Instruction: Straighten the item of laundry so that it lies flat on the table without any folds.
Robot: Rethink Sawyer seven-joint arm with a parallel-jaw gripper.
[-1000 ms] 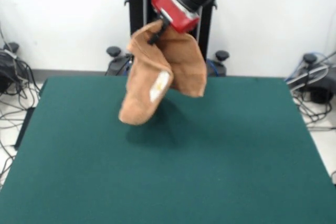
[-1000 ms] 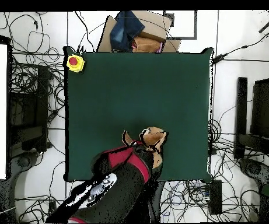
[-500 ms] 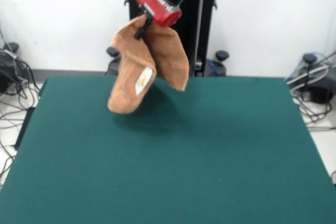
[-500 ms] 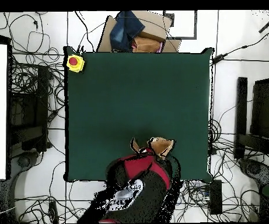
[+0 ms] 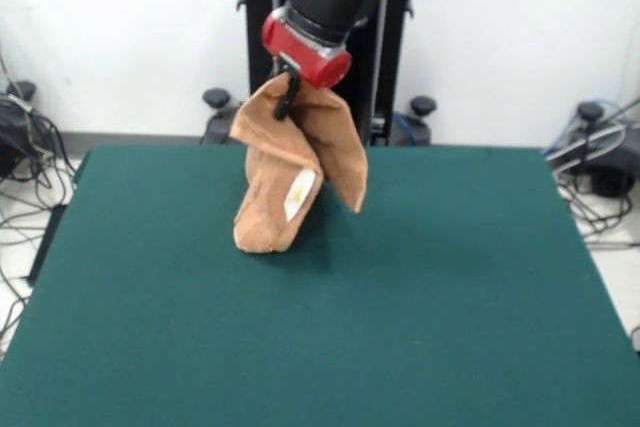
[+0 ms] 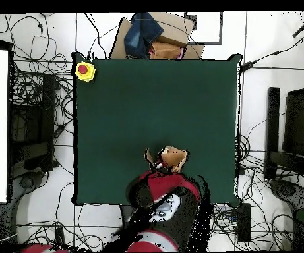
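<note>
One claw [image 5: 289, 95] | clamped on towel [image 5: 290, 172] top | towel hangs bunched over table [image 5: 450, 277]

The towel [image 5: 290, 172] hangs bunched from the gripper [image 5: 288, 97], which pinches its top fold — the cloth drapes down over the table [image 5: 450, 327], its lowest end at or just above the surface, though contact cannot be told. In the front view it sits over the far half, left of centre. A label [image 5: 299, 194] faces forward on the lower lobe. In the overhead view the towel lies near the bottom edge — an emergency-stop button [image 6: 84, 70] sits at the top-left corner, well apart.
</note>
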